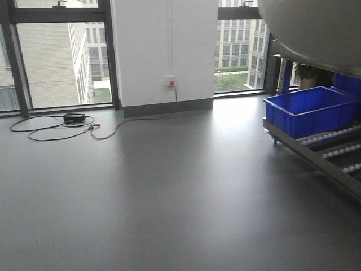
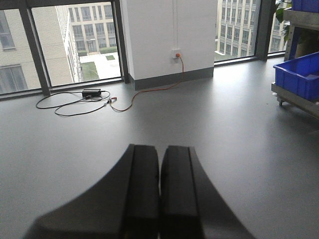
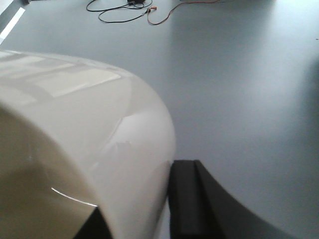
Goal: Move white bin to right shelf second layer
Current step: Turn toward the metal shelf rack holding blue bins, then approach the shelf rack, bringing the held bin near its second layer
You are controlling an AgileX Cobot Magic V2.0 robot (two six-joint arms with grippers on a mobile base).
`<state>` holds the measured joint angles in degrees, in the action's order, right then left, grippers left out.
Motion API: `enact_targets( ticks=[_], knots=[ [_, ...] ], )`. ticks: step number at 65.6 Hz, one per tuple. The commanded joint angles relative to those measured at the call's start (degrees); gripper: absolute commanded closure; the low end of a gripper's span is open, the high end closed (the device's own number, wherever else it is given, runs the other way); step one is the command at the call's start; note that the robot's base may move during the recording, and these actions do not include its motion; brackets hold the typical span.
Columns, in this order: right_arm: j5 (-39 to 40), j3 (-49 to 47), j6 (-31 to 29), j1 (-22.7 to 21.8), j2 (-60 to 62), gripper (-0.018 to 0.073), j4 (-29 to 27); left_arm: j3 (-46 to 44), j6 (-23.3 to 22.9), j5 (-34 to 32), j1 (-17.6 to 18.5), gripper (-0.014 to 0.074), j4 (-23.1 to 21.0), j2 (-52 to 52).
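**Inspection: white bin held aloft by the right arm, clear of the rack**

Right end effector (image 3: 139, 201): grasping. In the right wrist view, one dark finger (image 3: 187, 199) lies against the outer wall of the white bin (image 3: 89, 134). A second dark part shows at the bottom edge on the inner side, so the wall sits between them. The bin fills the left half of that frame, with grey floor (image 3: 249, 89) behind it.

Left end effector (image 2: 160, 152): clenched. Its two dark fingers are pressed together at bottom centre of the left wrist view, with nothing between them.

Only the front-facing view places the bin in the room. Its rounded underside (image 1: 316, 28) occupies the upper right corner, off the floor. It hangs above a blue crate (image 1: 310, 110), which rests on a roller level (image 1: 338, 147) of the rack at right. A flat steel front bar (image 1: 316, 161) runs along that level. This is the lowest layer.

The left wrist view does not show the bin. It adds a higher rack level (image 2: 301, 17) above the blue crate (image 2: 299, 74).

Farther out, at upper left of the front-facing view, black cables (image 1: 51, 127) and a black adapter (image 1: 74, 118) lie on the floor below the windows. An orange cord (image 1: 141, 119) runs to a wall socket (image 1: 171, 82).
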<state>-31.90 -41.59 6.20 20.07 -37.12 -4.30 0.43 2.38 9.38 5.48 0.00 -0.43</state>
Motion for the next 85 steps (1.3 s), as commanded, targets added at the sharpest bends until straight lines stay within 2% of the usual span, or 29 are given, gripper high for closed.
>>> enact_targets(
  ticks=[1, 85],
  knots=[
    [5.5, -1.7, -0.1, -0.2, 0.1, 0.0507, 0.2, 2.1, -0.2, -4.9, 0.3, 0.0512, 0.0, -0.8],
    [5.5, -1.7, -0.1, -0.2, 0.1, 0.0507, 0.2, 2.1, -0.2, -4.9, 0.3, 0.0512, 0.0, -0.8]
  ],
)
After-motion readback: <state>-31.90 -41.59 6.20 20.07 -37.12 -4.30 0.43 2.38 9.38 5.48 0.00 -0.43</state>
